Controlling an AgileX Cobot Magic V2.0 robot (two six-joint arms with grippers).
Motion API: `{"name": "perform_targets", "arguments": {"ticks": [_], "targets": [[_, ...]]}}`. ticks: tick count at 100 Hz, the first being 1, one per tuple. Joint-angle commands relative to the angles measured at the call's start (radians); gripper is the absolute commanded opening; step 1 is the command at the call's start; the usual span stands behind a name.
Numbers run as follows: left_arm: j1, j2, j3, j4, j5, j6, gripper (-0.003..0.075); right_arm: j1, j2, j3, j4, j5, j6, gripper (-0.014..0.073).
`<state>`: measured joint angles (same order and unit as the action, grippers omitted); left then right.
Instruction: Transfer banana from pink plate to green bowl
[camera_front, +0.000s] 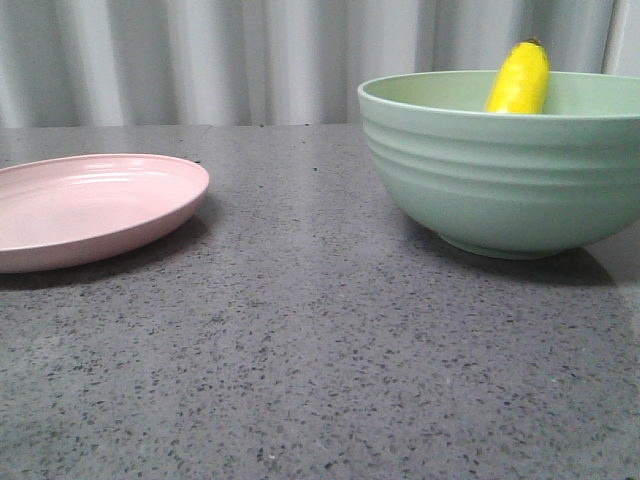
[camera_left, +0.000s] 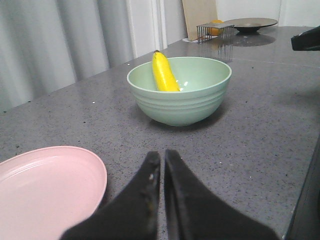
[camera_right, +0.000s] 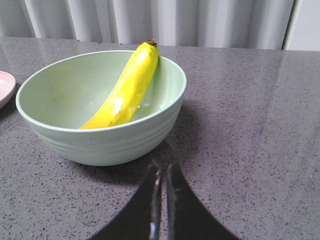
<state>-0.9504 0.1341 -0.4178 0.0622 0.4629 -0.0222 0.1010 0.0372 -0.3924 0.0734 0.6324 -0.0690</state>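
Note:
The yellow banana (camera_front: 520, 80) leans inside the green bowl (camera_front: 500, 180) at the right, its tip above the far rim. It also shows in the left wrist view (camera_left: 164, 74) and the right wrist view (camera_right: 127, 87). The pink plate (camera_front: 85, 208) lies empty at the left. My left gripper (camera_left: 162, 156) is shut and empty, beside the pink plate (camera_left: 45, 192) and short of the bowl (camera_left: 180, 95). My right gripper (camera_right: 162, 167) is shut and empty, just off the bowl (camera_right: 100, 135). Neither gripper shows in the front view.
A grey speckled tabletop (camera_front: 320, 350) carries everything, with a pale curtain behind. In the left wrist view a small wire rack (camera_left: 215, 31) holding something orange and a dark dish (camera_left: 250, 24) stand far off. A dark shape (camera_left: 306, 40) sits at that view's edge.

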Motion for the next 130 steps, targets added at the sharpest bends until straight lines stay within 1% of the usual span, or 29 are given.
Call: {"name": "perform_targets", "arguments": {"ticks": [1, 8, 18, 24, 29, 36, 41, 48, 53, 59, 69, 86, 97, 100, 112, 130], "targets": [[-0.003, 0.013, -0.025, -0.008, -0.082, -0.012, -0.0019, -0.003, 0.013, -0.02, -0.001, -0.072, -0.011, -0.0072], [-0.003, 0.013, -0.025, 0.012, -0.079, -0.012, -0.0019, -0.003, 0.013, -0.02, -0.001, -0.072, -0.011, -0.0072], [0.002, 0.015, -0.014, 0.156, -0.088, -0.012, -0.0019, -0.003, 0.013, -0.02, -0.001, -0.072, -0.011, -0.0072], [0.029, 0.015, 0.004, 0.184, -0.105, -0.027, -0.0019, -0.003, 0.013, -0.02, -0.001, -0.072, -0.011, -0.0072], [0.067, 0.015, 0.022, 0.138, -0.125, -0.035, -0.0019, -0.003, 0.013, -0.02, -0.001, -0.072, -0.011, -0.0072], [0.136, 0.015, 0.064, 0.044, -0.19, -0.035, -0.0019, -0.003, 0.013, -0.02, -0.001, -0.072, -0.011, -0.0072], [0.2, 0.015, 0.101, 0.006, -0.263, -0.035, -0.0019, -0.003, 0.013, -0.02, -0.001, -0.072, -0.011, -0.0072], [0.28, 0.015, 0.164, -0.029, -0.398, -0.013, -0.0019, -0.003, 0.013, -0.02, -0.001, -0.072, -0.011, -0.0072], [0.363, 0.015, 0.207, -0.062, -0.503, 0.015, -0.0019, -0.003, 0.013, -0.02, -0.001, -0.072, -0.011, -0.0072], [0.439, 0.007, 0.254, -0.084, -0.557, 0.041, -0.0019, -0.003, 0.013, -0.02, -0.001, -0.072, -0.011, -0.0072], [0.533, -0.032, 0.306, -0.115, -0.548, 0.051, -0.0019, -0.003, 0.013, -0.02, -0.001, -0.072, -0.011, -0.0072], [0.736, -0.102, 0.407, -0.116, -0.546, 0.053, -0.0019, -0.003, 0.013, -0.02, -0.001, -0.072, -0.011, -0.0072], [0.825, -0.149, 0.445, -0.116, -0.541, 0.053, -0.0019, -0.003, 0.013, -0.02, -0.001, -0.072, -0.011, -0.0072], [0.847, -0.162, 0.445, -0.116, -0.483, 0.053, -0.0019, -0.003, 0.013, -0.02, -0.001, -0.072, -0.011, -0.0072], [0.899, -0.172, 0.445, -0.116, -0.38, 0.053, -0.0019, -0.003, 0.013, -0.02, -0.001, -0.072, -0.011, -0.0072], [0.922, -0.172, 0.445, -0.118, -0.171, 0.016, -0.0019, -0.003, 0.013, -0.02, -0.001, -0.072, -0.011, -0.0072]]}}
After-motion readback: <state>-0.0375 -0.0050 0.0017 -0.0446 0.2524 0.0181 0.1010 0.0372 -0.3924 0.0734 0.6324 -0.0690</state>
